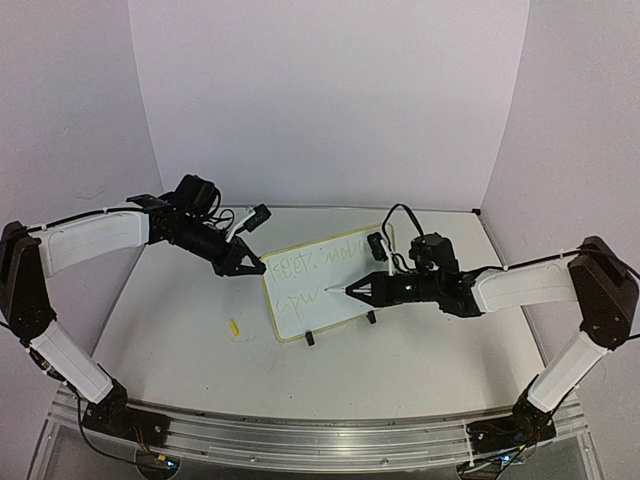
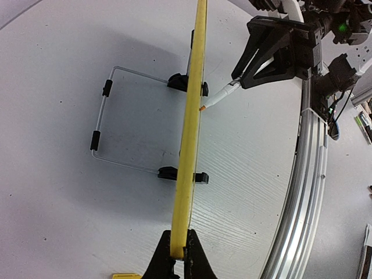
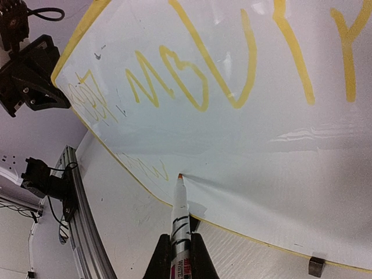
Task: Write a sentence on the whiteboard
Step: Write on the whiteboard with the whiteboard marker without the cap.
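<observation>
sentence: I see thin yellow-green writing (image 1: 325, 270) in two short lines on the board, just right of the middle of the top picture. I cannot read it there. In the right wrist picture the top line fills the upper half in big loops, and the second line is small, at the lower left.
whiteboard: The whiteboard (image 1: 300, 318) leans back on two black clip feet (image 1: 311, 339) in the middle of the table. It is white with a yellow rim. The left wrist picture shows it edge-on, like a yellow stripe running up the middle.
marker: A white marker (image 1: 337, 291) points left. Its tip is right at the board, by the end of the second line.
right gripper: My right gripper (image 1: 352, 291) is pinching the marker between its fingers. It sits right of the middle of the top picture.
left gripper: My left gripper (image 1: 255, 268) is pinching the whiteboard's yellow rim at the board's upper left corner.
wire stand: A thin wire stand (image 2: 102, 116) sticks out behind the board, left of the yellow stripe.
yellow bit: A small yellow bit (image 1: 233, 327) lies on the table, near the board's lower left corner.
table: The table (image 1: 180, 330) is white.
</observation>
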